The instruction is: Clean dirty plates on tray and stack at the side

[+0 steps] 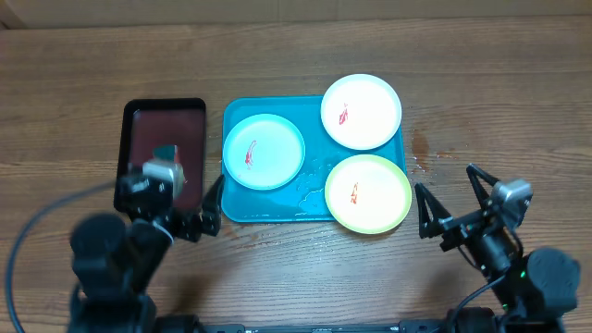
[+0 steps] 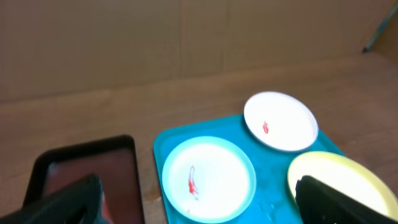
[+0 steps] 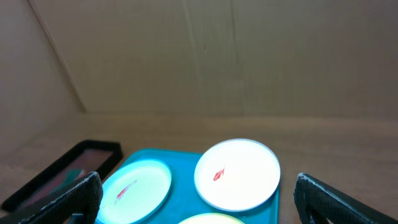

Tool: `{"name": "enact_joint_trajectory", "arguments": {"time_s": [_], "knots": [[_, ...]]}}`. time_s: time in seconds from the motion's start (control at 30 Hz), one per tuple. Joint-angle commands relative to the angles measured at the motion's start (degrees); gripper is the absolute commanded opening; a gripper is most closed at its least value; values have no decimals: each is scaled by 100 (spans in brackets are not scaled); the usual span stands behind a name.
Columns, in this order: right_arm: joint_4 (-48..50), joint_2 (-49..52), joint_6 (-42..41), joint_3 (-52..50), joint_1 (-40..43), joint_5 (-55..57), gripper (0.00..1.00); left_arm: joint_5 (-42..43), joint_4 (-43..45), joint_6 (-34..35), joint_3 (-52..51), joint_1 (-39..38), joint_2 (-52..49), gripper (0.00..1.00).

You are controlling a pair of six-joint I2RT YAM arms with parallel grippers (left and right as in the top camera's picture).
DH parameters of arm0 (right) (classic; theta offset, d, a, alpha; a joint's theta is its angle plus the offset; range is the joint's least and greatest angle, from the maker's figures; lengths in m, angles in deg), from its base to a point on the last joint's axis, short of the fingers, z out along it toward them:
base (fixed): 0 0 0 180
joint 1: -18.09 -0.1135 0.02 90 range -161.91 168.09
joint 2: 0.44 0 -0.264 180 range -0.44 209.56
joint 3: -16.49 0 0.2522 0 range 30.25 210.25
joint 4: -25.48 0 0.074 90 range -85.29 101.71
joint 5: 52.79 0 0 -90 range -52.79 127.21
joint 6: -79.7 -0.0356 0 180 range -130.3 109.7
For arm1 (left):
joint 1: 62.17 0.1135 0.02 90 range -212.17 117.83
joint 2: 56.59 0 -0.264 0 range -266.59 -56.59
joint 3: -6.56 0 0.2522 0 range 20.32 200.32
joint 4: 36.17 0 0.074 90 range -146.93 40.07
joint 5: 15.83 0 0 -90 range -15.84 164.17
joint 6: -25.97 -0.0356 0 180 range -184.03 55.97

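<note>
Left gripper (image 2: 198, 186) is spread wide and holds nothing; its two dark fingers (image 2: 68, 202) frame the lower corners of its wrist view. From overhead it hangs at the near left corner of the tray (image 1: 242, 209), partly over the red tray (image 1: 166, 118). Right gripper (image 3: 198, 180) is also wide apart and empty. It sits over the bare table (image 1: 499, 102), to the right of the tray and near the green plate (image 1: 367, 193) without touching it.

All three plates lie on the tray. The blue plate (image 1: 264, 152) fills its left half. The white plate (image 1: 361, 111) is at the far right, its edge over the far rim. The green plate is at the near right, overhanging that corner. Each plate bears a small red smear near its middle.

The red tray lies just left of the tray. A small teal-grey thing (image 1: 165, 151) rests in it, too unclear to name.
</note>
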Motion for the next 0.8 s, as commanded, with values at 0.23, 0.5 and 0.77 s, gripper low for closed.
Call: {"name": "enact_joint_trajectory", "arguments": {"time_s": [0.23,0.5,0.77], "knots": [[-1445,2127,39,2210,-28,-356,100,-352,-3095,-162,3792,20,-2988,100],[-3705,4070,581,4227,-28,-343,100,-382,-4771,-284,5742,20,-4527,100],[-3716,4975,616,4446,-28,-1032,100,-107,-4745,-254,5746,20,-4833,100]]}}
